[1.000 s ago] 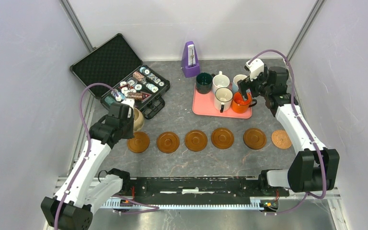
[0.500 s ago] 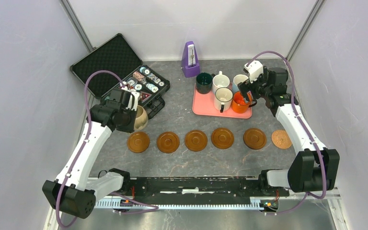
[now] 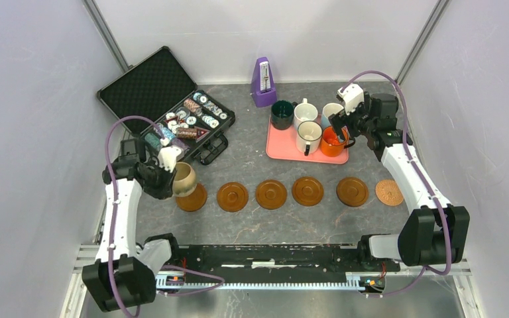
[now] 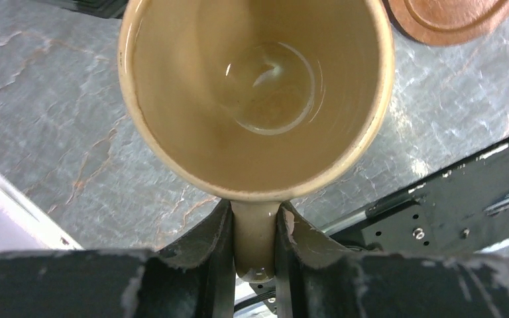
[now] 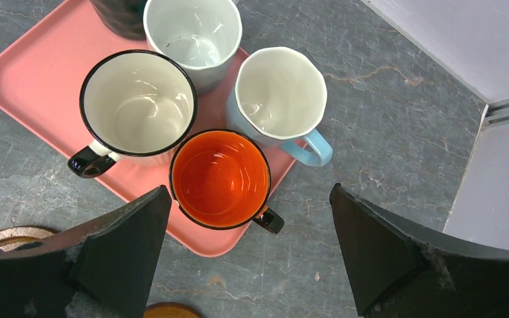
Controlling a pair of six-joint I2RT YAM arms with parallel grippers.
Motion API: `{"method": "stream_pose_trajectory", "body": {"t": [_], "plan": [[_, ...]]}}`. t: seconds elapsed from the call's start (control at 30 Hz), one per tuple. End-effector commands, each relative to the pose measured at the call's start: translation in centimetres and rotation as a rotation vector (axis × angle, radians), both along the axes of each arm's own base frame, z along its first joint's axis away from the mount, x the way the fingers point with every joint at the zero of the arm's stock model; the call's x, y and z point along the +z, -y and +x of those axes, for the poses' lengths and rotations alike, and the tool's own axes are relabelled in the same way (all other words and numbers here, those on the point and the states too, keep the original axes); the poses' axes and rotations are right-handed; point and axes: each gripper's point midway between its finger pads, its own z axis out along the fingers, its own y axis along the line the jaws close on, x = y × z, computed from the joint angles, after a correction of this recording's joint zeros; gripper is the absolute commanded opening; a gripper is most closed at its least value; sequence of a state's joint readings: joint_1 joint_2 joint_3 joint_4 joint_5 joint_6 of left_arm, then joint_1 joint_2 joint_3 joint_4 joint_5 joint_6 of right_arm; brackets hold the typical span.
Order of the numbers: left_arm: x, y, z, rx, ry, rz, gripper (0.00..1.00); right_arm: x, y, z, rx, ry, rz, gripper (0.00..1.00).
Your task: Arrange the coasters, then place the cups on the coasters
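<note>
Six brown coasters lie in a row across the table, from the leftmost coaster (image 3: pixel 191 197) to the rightmost coaster (image 3: pixel 389 192). My left gripper (image 3: pixel 170 173) is shut on the handle (image 4: pixel 255 242) of the tan mug (image 4: pixel 255 93), which hangs at the back-left edge of the leftmost coaster (image 4: pixel 451 16). My right gripper (image 5: pixel 248 192) stands open over the orange mug (image 5: pixel 220 177). Around it on the pink tray (image 5: pixel 33 73) stand the cream mug (image 5: pixel 138 106), white mug (image 5: pixel 192 33), light blue mug (image 5: pixel 280 93) and dark green mug (image 5: pixel 122 13).
An open black case of poker chips (image 3: pixel 172 112) sits at the back left, close behind my left arm. A purple metronome (image 3: pixel 263 83) stands at the back centre. A black rail (image 3: pixel 265 255) runs along the near edge.
My left arm has swung out to the left and brought the tan mug forward to the leftmost coaster's edge. The right gripper has stayed open over the tray.
</note>
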State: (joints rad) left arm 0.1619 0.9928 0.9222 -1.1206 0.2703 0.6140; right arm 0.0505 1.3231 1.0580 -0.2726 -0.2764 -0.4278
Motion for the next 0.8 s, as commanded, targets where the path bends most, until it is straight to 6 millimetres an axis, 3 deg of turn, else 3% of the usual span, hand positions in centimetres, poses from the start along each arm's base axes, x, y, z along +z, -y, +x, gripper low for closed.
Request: {"method": "stream_pose_trajectory", "body": {"t": [0.0, 0.17, 0.43, 0.77], "plan": [[0.9, 1.3, 2.7, -0.270, 0.217, -0.078, 0.02, 0.4, 0.0, -0.1, 0.003, 0.019, 0.004, 0.98], [-1.0, 0.6, 3.4, -0.307, 0.302, -0.054, 0.02, 0.4, 0.0, 0.0, -0.002, 0.015, 0.011, 0.98], [-3.3, 0.0, 3.2, -0.330, 0.286, -0.041, 0.02, 0.5, -0.1, -0.1, -0.002, 0.013, 0.017, 0.98], [-5.2, 0.3, 1.3, -0.383, 0.242, -0.048, 0.04, 0.3, -0.1, -0.2, -0.003, 0.008, 0.015, 0.98]]}}
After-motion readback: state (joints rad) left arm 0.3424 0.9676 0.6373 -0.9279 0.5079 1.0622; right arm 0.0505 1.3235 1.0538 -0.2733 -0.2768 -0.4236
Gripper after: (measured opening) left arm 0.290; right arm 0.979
